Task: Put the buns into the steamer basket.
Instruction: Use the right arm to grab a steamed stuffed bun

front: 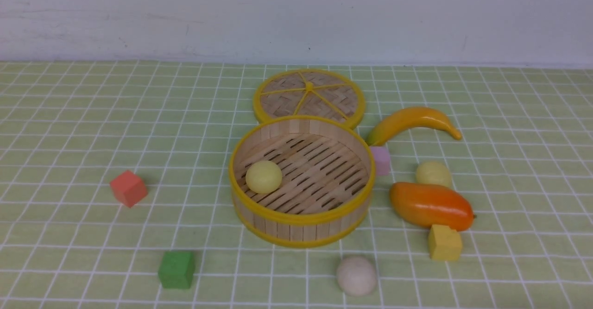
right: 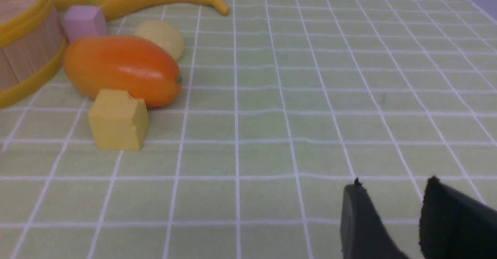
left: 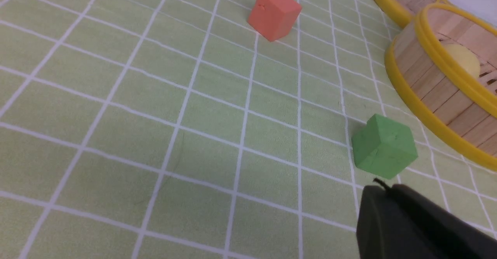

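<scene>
Basket [front: 301,218]: mid-worktop, one yellow bun [front: 263,176] inside.
Second yellow bun [right: 161,37]: behind mango [right: 120,68], well apart from right gripper [right: 394,181], whose jaws stand apart, empty.
White bun [front: 356,275]: near front edge.
Left gripper [left: 382,185]: fingers together, near green cube [left: 384,146].

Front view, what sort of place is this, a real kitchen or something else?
Probably a staged tabletop test setup, not a kitchen: green checked tablecloth against a bare white wall, with a toy banana and green cube near a bamboo steamer basket.
</scene>
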### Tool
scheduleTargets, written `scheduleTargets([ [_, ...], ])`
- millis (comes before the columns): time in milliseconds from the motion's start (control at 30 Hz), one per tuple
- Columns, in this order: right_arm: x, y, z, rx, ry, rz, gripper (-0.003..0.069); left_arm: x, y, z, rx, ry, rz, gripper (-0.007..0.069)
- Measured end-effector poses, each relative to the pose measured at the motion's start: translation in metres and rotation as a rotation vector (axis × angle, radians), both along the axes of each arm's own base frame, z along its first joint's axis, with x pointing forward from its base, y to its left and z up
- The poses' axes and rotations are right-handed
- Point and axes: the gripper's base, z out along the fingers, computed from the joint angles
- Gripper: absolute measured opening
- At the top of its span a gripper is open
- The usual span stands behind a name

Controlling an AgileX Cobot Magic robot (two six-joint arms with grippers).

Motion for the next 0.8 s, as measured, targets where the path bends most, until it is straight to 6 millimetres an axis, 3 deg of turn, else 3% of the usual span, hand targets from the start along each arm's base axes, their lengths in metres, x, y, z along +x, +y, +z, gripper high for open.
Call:
scheduleTargets([
  [367, -0.004, 0.010, 0.052, 0.175, -0.587, 0.119, 0.0239, 0.000, 0.000, 0.000, 0.000, -0.001, 0.000, 0.0018],
  [500, -0.007, 0.009, 0.067, 0.279, -0.619, 0.126, 0.0239, 0.000, 0.000, 0.000, 0.000, -0.001, 0.000, 0.0018],
  [600, -0.014, 0.007, 0.107, 0.399, -0.617, 0.115, 0.0239, 0.000, 0.000, 0.000, 0.000, -0.001, 0.000, 0.0021],
  [633, -0.013, 0.007, 0.109, 0.403, -0.598, 0.108, 0.0239, 0.000, 0.000, 0.000, 0.000, -0.001, 0.000, 0.0021],
  [667, -0.012, 0.006, 0.131, 0.425, -0.567, 0.091, 0.0239, 0.000, 0.000, 0.000, 0.000, -0.001, 0.000, 0.0021],
  [800, 0.004, 0.003, 0.178, 0.443, -0.393, 0.015, 0.0239, 0.000, 0.000, 0.000, 0.000, -0.001, 0.000, 0.0029],
])
